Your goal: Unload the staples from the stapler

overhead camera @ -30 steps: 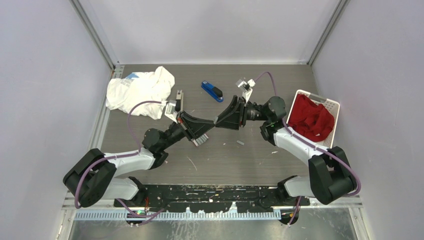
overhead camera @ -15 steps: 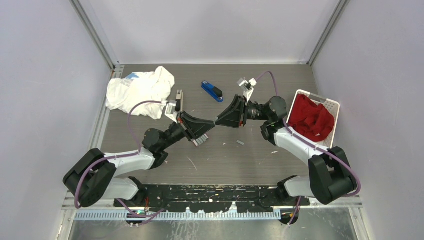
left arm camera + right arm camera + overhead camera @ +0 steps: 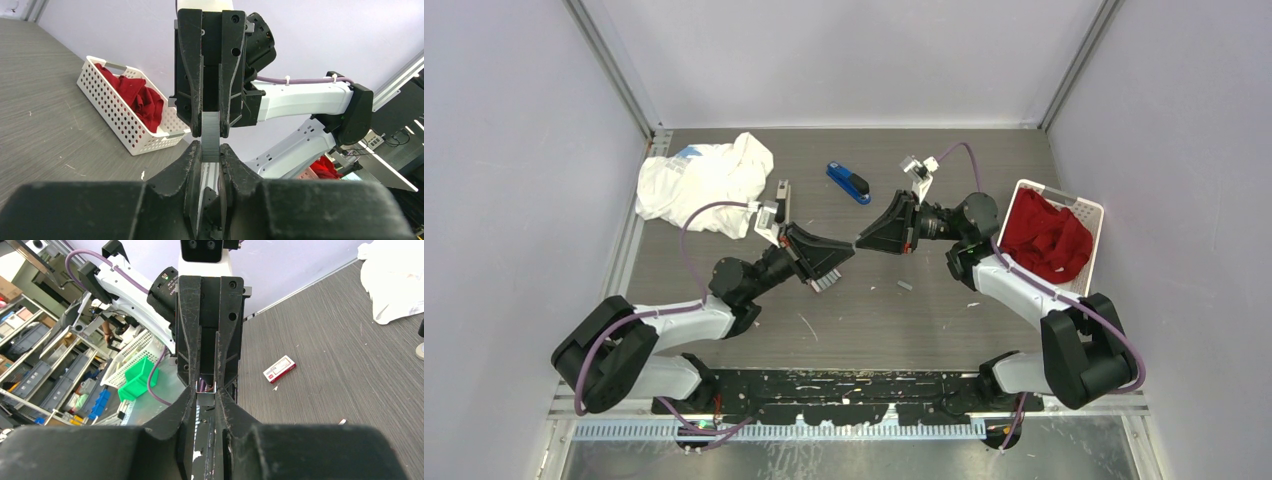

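Note:
A short silvery strip of staples [image 3: 211, 140] hangs in mid-air between my two grippers, above the middle of the table. My left gripper [image 3: 211, 151] is shut on its near end. The right gripper [image 3: 211, 131] faces it tip to tip, and its fingers press both sides of the other end of the staples [image 3: 206, 399]. From above, the left gripper [image 3: 848, 249] and right gripper [image 3: 860, 243] meet nose to nose. A blue stapler [image 3: 848, 183] lies on the table behind them, apart from both grippers.
A white cloth [image 3: 704, 180] is heaped at the back left. A white perforated basket [image 3: 1086, 210] with red cloth stands at the right. A small white-and-red box [image 3: 280, 369] and a loose silvery bit [image 3: 905, 285] lie on the table. A pale bar [image 3: 781, 196] lies beside the cloth.
The right gripper's jaws have closed in onto the strip, and it has edged slightly away from me. The left gripper has held still with the strip in it.

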